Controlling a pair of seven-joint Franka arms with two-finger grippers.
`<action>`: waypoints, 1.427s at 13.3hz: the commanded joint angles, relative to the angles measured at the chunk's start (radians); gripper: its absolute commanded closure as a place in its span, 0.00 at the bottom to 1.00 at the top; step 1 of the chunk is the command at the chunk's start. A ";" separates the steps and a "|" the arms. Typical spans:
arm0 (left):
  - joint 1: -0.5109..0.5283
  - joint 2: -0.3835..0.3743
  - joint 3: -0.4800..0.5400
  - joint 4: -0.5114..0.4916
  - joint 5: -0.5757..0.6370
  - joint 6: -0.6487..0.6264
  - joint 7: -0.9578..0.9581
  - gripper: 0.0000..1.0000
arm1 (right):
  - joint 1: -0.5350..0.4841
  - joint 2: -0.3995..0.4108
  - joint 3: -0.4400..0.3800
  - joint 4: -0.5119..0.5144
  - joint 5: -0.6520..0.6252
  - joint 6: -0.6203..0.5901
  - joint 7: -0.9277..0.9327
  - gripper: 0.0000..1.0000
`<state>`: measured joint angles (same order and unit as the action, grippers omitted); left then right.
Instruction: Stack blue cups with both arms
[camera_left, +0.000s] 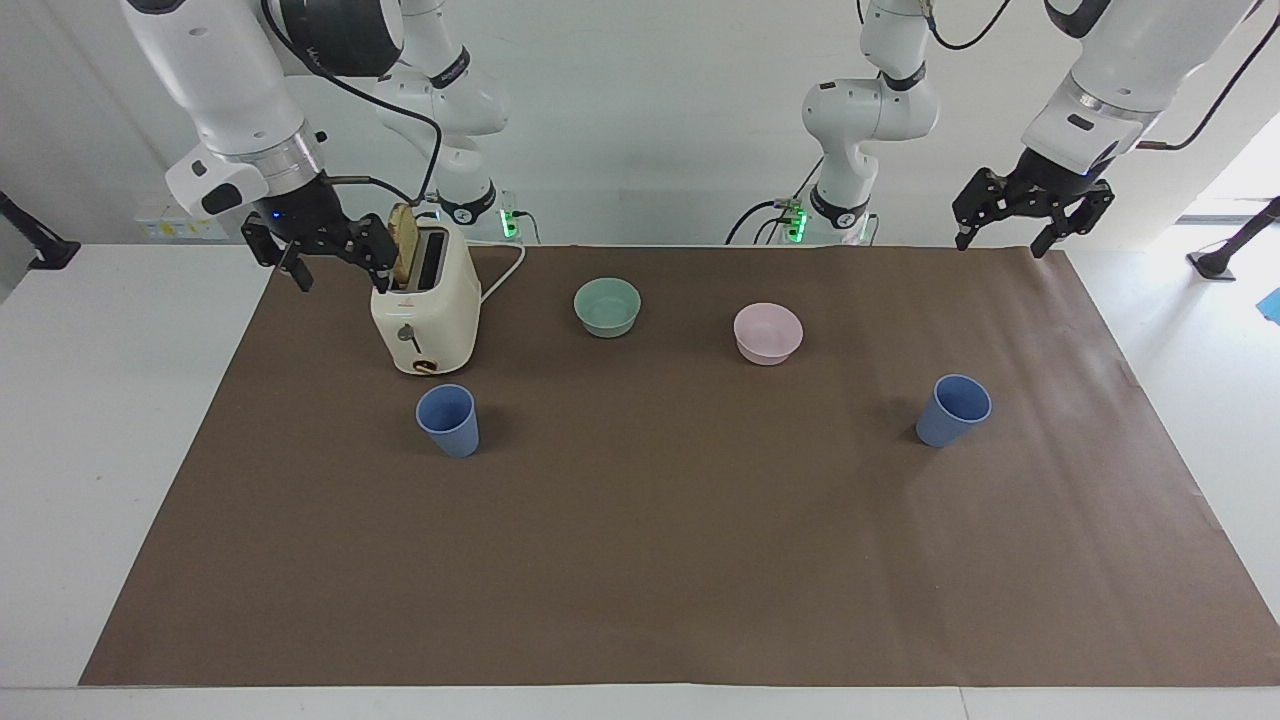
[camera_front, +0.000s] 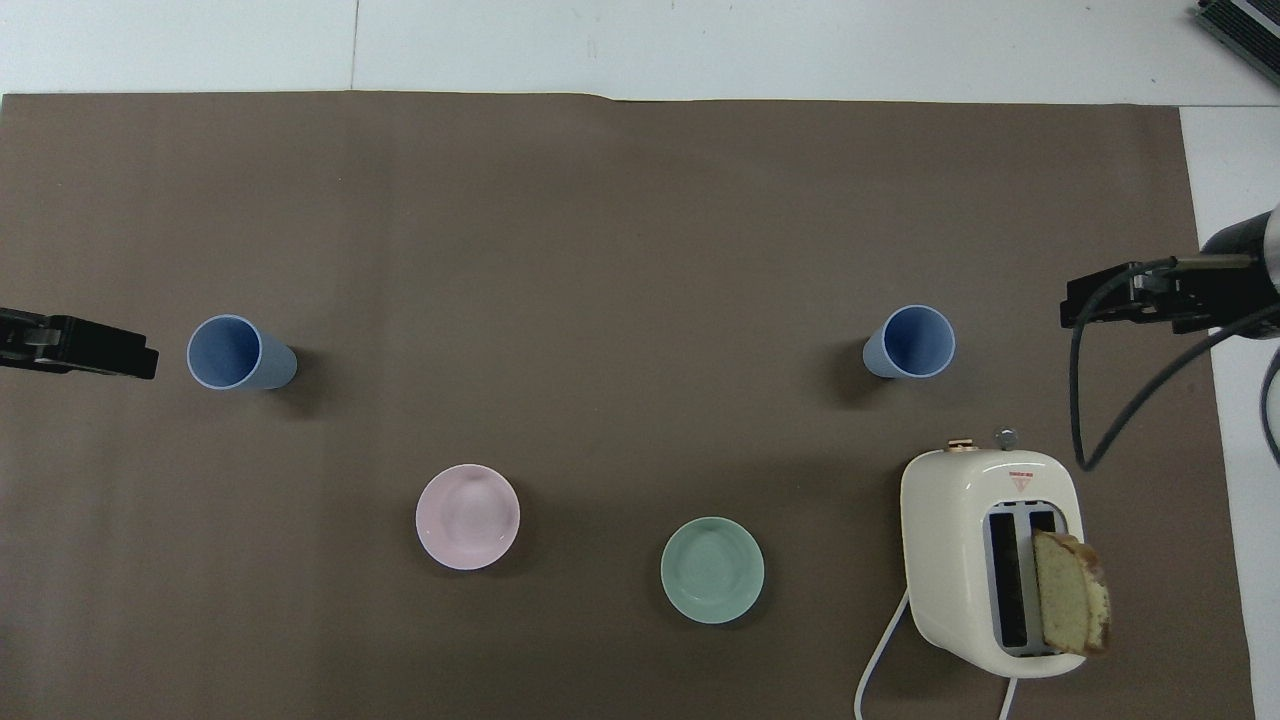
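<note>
Two small matte blue plastic cups (camera_left: 448, 420) (camera_left: 953, 410), one mint-green bowl (camera_left: 607, 306), one pink bowl (camera_left: 768, 333), one cream toaster (camera_left: 425, 310), one bread slice (camera_left: 404, 245).

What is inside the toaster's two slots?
One slot of the toaster holds a slice of bread sticking out; the other shows nothing. The slots' depths are hidden.

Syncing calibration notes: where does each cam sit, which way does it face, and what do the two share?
Facing view: high across the table, looking back at the robots; both arms show only in part, right gripper beside the toaster, left gripper over the mat's edge, both open.
Overhead view: high above the robots' end, looking steeply down and forward; only the left gripper and right gripper poke in at the sides.
Shared: both blue cups, pink bowl, green bowl, toaster, brown mat, turned half around.
</note>
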<state>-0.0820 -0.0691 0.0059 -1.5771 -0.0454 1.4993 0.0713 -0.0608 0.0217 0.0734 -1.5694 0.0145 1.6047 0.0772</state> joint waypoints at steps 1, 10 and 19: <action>-0.004 -0.011 0.000 -0.007 0.012 0.012 0.001 0.00 | -0.013 -0.012 0.008 -0.011 0.018 0.001 0.013 0.00; -0.002 -0.009 0.000 -0.014 0.012 0.021 -0.001 0.00 | -0.013 -0.013 0.008 -0.011 0.018 0.001 0.013 0.00; 0.085 0.031 0.002 -0.167 0.012 0.248 -0.010 0.00 | -0.013 -0.012 0.008 -0.011 0.018 0.001 0.013 0.00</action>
<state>-0.0196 -0.0437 0.0147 -1.7047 -0.0451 1.6887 0.0708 -0.0608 0.0217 0.0734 -1.5694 0.0145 1.6047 0.0772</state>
